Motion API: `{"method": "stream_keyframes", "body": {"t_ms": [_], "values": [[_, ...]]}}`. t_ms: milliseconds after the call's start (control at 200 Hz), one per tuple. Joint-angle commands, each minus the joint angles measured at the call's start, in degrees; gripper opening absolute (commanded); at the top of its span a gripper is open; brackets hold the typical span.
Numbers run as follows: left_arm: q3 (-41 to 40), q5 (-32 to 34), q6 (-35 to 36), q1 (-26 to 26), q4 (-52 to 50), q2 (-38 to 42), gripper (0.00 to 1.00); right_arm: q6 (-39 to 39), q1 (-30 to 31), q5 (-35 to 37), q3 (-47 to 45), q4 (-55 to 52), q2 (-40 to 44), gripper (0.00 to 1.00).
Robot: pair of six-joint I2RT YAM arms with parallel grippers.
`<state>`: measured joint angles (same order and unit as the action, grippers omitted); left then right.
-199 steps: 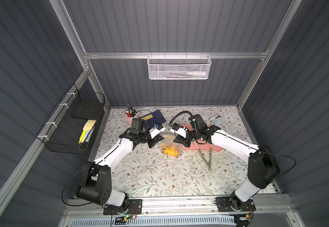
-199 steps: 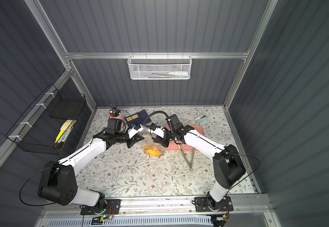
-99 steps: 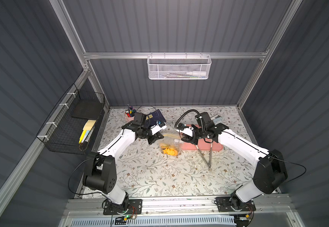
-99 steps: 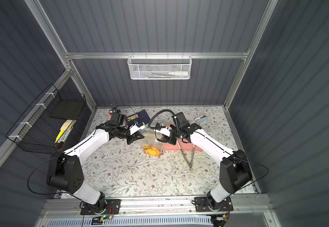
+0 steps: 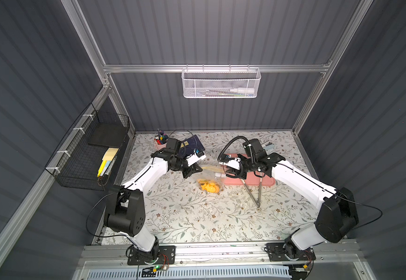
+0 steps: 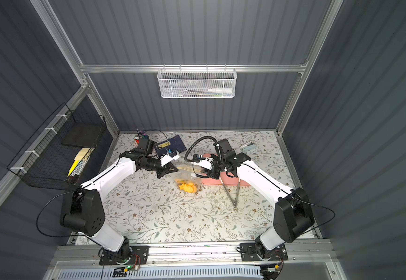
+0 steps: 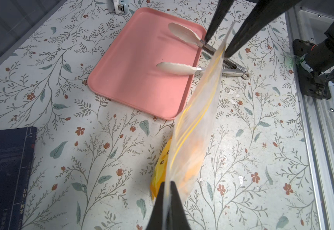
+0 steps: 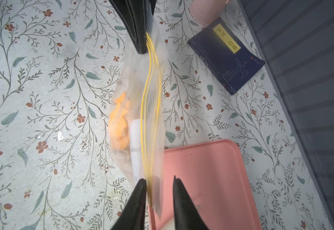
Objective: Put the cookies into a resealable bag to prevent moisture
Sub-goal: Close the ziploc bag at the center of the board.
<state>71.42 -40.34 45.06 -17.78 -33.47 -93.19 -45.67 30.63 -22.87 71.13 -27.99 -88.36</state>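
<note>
The bag (image 8: 154,79) hangs above the counter (image 5: 185,218), just left of the tray (image 8: 202,169), with the cookies (image 8: 120,119) sagging in its bottom. The left tool (image 7: 167,184) pinches one end of the seal (image 8: 149,89). The right tool (image 8: 158,179) stands spread astride the other end, not clamping. Hung from one corner, the slick bag may twist, and the right tool could then close off the seal, leaving a gap.

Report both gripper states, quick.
Left gripper: shut on the resealable bag.
Right gripper: open, straddling the bag's other end.
</note>
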Motion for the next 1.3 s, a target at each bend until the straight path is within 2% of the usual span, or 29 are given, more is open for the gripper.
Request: {"method": "stream_keyframes", "body": {"t_ms": [0,145,290,365,405,435,615,650,710,785,891,941,976,1081,1096,1131,1151,1246,1276,1296], "values": [[1.71,-1.50,1.35,0.47,-1.52,-0.84,0.00,-1.37,-0.18,-1.86,-0.17,-2.02,-1.44,0.27],[1.63,-2.15,0.83,0.47,-0.90,-1.25,0.00,-1.08,-0.19,-2.37,0.23,-2.26,-2.08,0.27],[1.61,-2.21,0.82,0.47,-0.80,-1.64,0.00,-0.85,-0.20,-2.87,0.01,-1.60,-2.00,0.15],[1.71,-2.15,1.08,0.47,-0.94,-1.80,0.00,-0.82,-0.17,-3.13,-0.23,-0.80,-1.91,0.14],[1.71,-2.12,1.16,0.47,-1.02,-1.89,0.00,-0.87,-0.13,-3.55,-0.16,-0.97,-1.98,0.09],[1.73,-2.08,1.17,0.46,-1.11,-1.91,0.00,-1.13,-0.15,-3.97,-0.03,-1.14,-2.17,0.00],[1.71,-1.85,1.26,0.47,-1.26,-1.91,0.00,-0.33,-0.13,-5.51,0.99,-2.23,-3.06,0.00],[1.71,-1.85,1.22,0.47,-1.25,-1.91,0.00,0.51,-0.18,-5.26,0.98,-1.53,-3.25,0.11],[1.73,-1.89,1.26,0.45,-1.24,-1.84,0.00,0.90,-0.14,-5.73,1.23,-1.37,-3.36,0.20],[1.71,-1.85,1.26,0.47,-1.34,-1.75,0.00,1.62,0.03,-5.93,1.97,-1.04,-4.00,0.21],[1.71,-1.94,1.24,0.47,-1.33,-1.73,0.00,2.06,0.52,-6.39,3.01,-1.27,-5.04,0.17],[1.63,-2.03,1.26,0.47,-1.41,-1.73,0.00,2.13,0.79,-6.39,3.16,-1.25,-5.46,0.09],[1.71,-2.14,1.27,0.47,-1.50,-1.73,0.00,1.93,0.87,-6.61,3.22,-1.28,-5.59,0.00],[1.70,-2.13,1.39,0.47,-1.68,-1.65,0.00,2.19,1.17,-7.52,3.24,-0.84,-5.61,0.00],[1.66,-2.07,1.33,0.47,-1.68,-1.67,0.00,2.77,1.18,-7.27,3.22,-0.31,-5.61,0.06],[1.73,-2.16,1.35,0.47,-1.76,-1.65,0.00,3.94,1.24,-6.93,3.14,0.75,-5.69,0.30],[1.73,-2.20,1.35,0.47,-1.84,-1.65,0.00,4.46,1.25,-7.08,3.14,1.13,-5.69,0.35],[1.77,-2.54,1.27,0.46,-1.86,-1.89,0.00,5.27,1.56,-7.76,3.62,1.71,-6.27,0.36],[1.80,-2.55,1.26,0.46,-1.86,-1.91,0.00,5.49,1.70,-7.87,3.79,1.71,-6.59,0.32],[1.80,-2.60,1.26,0.47,-1.86,-1.91,0.00,5.50,1.75,-7.89,3.96,1.71,-6.85,0.26]]}}
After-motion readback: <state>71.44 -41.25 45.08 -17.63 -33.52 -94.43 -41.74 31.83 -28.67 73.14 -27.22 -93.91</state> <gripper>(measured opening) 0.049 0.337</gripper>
